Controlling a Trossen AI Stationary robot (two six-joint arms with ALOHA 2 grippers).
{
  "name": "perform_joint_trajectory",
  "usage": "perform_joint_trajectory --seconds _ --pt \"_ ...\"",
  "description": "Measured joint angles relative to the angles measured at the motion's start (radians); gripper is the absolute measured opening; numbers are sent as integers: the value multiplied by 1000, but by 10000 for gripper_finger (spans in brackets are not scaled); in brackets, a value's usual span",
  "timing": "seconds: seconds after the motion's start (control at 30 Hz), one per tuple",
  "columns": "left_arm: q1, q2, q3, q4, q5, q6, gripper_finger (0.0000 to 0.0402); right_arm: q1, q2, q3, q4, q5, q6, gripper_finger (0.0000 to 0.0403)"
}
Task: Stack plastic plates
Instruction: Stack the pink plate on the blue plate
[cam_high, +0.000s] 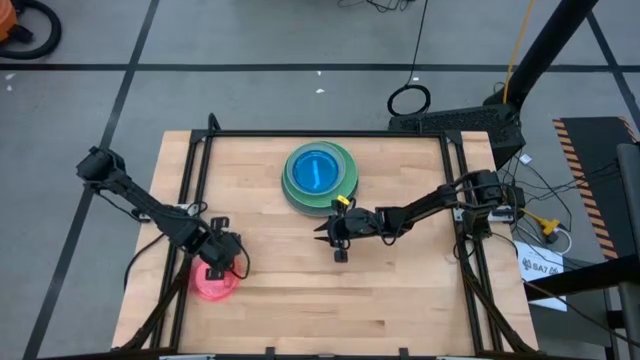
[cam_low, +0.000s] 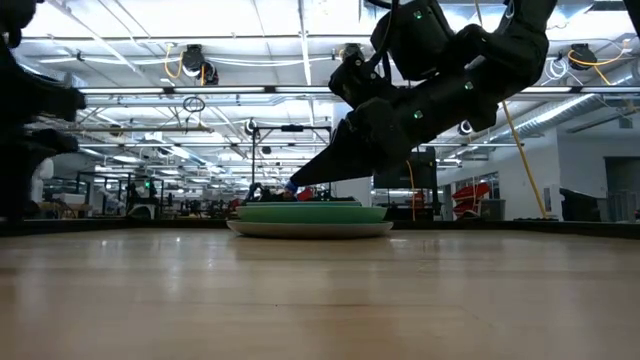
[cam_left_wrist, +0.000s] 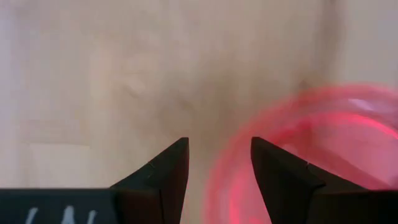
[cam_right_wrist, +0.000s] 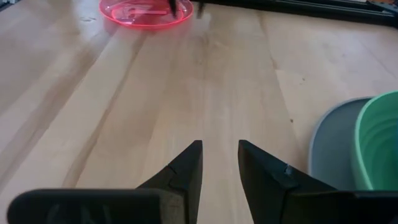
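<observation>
A stack of plates sits at the table's far middle, with grey lowest, then green, pale mint and blue on top. The low view shows the stack too, and the right wrist view shows its grey plate and green plate. A pink plate lies flat near the table's left near corner. My left gripper is open above the pink plate's rim, pointing down. My right gripper is open and hovers over bare wood just near of the stack. No teal plates show. My left gripper comes at the pink plate from above, one finger over the plate's inside and the other outside its rim. I cannot tell whether either finger touches the plate, which lies flat on the table.
A dark metal frame borders the table's left, far and right sides. Bare wood stretches between the pink plate and the right arm. From the right wrist view, the pink plate lies far off with the left gripper's fingers over it.
</observation>
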Motion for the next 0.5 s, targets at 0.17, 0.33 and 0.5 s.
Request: perform_joint_trajectory --seconds 0.17,0.33,0.5 --pt "58 0 0 6 -194 -42 179 14 -11 0 -37 1 47 95" --pt "119 0 0 29 -223 -49 179 52 -95 0 -170 121 107 95" --pt "124 -2 15 109 -217 -14 179 108 -204 0 -223 158 181 95"
